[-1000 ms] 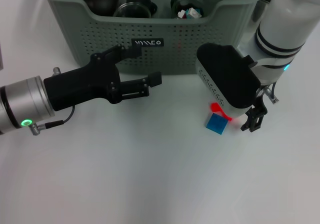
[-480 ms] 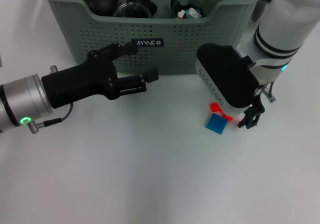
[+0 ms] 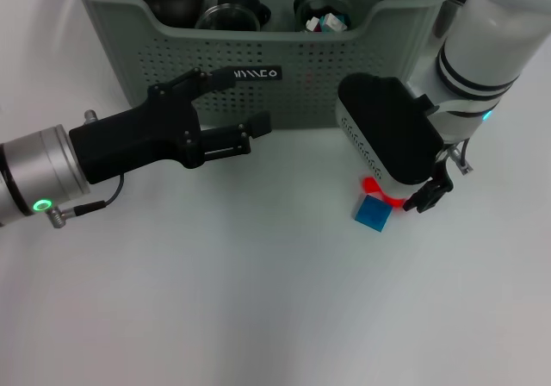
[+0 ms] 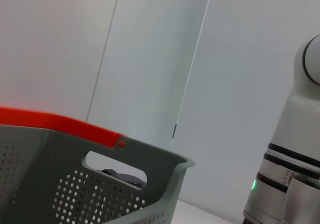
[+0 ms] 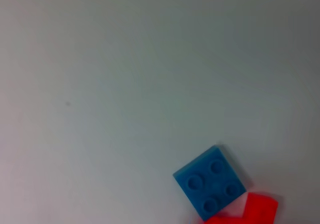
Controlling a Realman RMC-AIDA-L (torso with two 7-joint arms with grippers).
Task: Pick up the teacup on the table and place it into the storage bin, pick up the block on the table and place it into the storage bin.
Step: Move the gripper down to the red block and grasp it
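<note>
Blue block (image 3: 373, 213) lies on white table (image 3: 258, 300), just before storage bin (image 3: 129, 41), red piece touching it. Right gripper (image 3: 426, 198) hangs beside block; grip state cannot tell. Judgement: already down at table height, close to red piece. Left gripper (image 3: 245, 106) spread wide, holding nothing, near bin wall.

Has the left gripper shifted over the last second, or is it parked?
Parked. In the head view the left gripper, fingers open, has stayed beside the storage bin; its upper fingertip still reaches the black label.
</note>
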